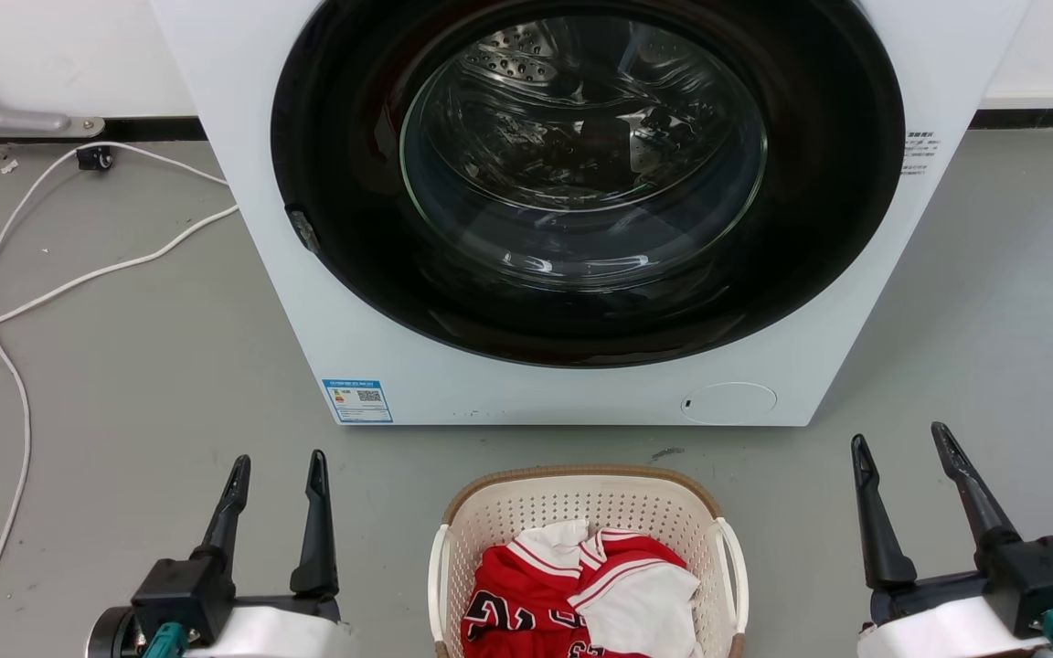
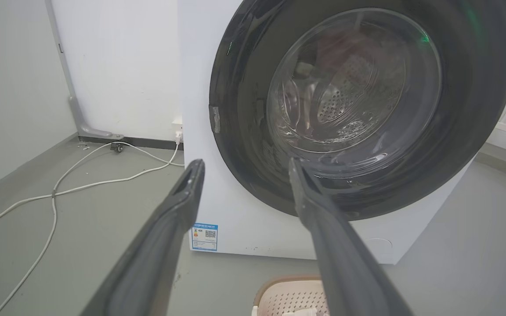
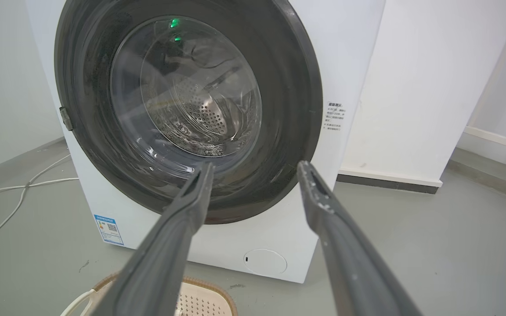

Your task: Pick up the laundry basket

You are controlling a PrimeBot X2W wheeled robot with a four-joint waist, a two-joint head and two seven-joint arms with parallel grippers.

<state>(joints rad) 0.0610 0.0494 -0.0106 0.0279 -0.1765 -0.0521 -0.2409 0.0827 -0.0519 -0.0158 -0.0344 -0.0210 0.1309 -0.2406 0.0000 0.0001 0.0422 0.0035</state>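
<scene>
The left gripper (image 1: 279,459) has its two dark fingers apart and holds nothing. The right gripper (image 1: 898,435) is the same, fingers spread and empty. Both hang above the grey floor (image 1: 124,384) with the fingertips toward the washing machine (image 1: 307,347).

The laundry basket (image 1: 581,473) stands on the floor between them, to the inner side of each gripper and a little behind the fingertips, toward the robot's body. Its left loop handle (image 1: 438,571) faces the left gripper and its right loop handle (image 1: 735,567) faces the right one. Neither is touched. I judge both arms about equally near, so each must come inward and down to its own handle. The long axis seems to run from the robot toward the machine, but the near end is cut off, so I am not sure.

Inside lies a red and white jersey (image 1: 526,585) with black characters, folded so that I cannot read them.

Beyond the grippers, the machine carries a blue label (image 1: 357,400) with a square code, and small grey print (image 1: 920,151) beside the door. Both are too small to read.
</scene>
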